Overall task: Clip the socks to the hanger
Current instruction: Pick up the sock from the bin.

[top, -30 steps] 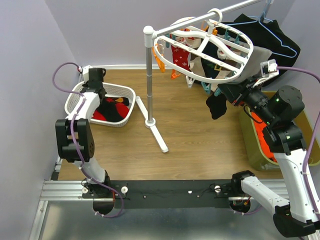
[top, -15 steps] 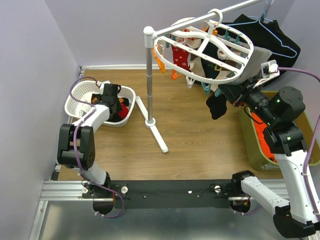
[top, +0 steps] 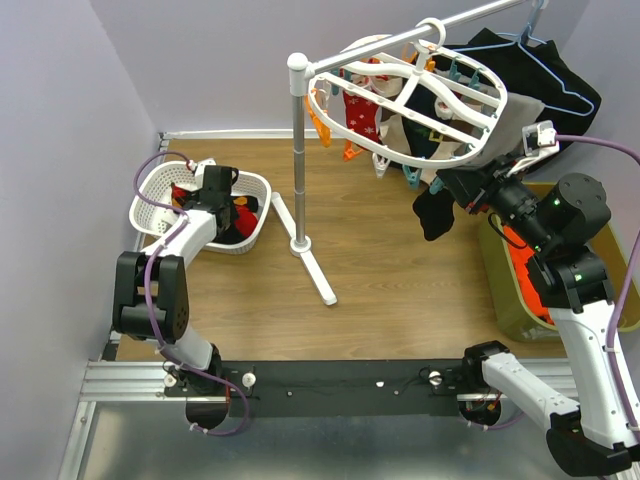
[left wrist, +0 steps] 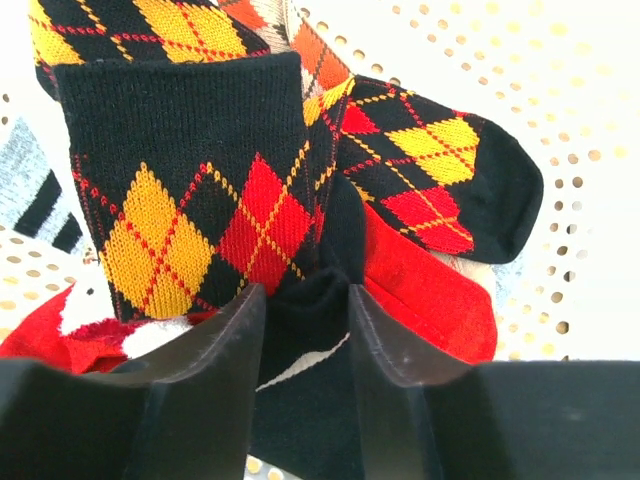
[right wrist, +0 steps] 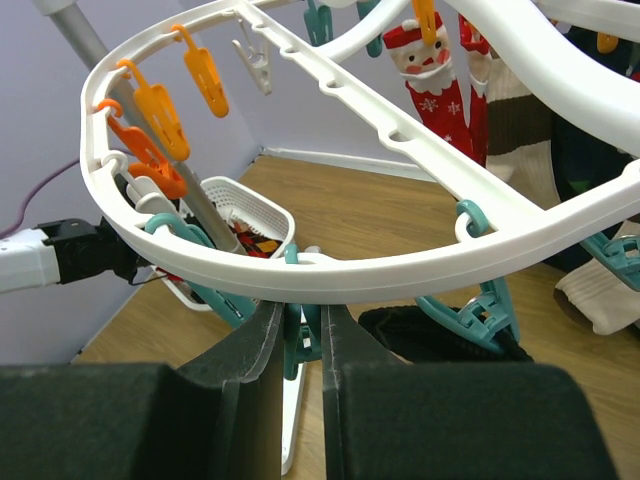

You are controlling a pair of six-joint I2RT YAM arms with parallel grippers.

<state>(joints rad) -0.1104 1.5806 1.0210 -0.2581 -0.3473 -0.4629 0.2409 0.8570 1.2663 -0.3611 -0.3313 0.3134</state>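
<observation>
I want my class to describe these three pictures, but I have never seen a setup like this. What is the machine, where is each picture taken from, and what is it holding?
These are two robot arms bolted at the edge of a wooden table, each ending in a two-finger gripper. The wide picture looks down from above and behind them; the other two come from cameras on the wrists. On the table stand a white basket of socks and a metal stand; above hangs the white oval hanger, with a Santa sock already clipped on. The left gripper is down in the basket, jaws apart astride a black sock beside argyle socks. The right gripper pinches a teal clip under the hanger's rim.
</observation>
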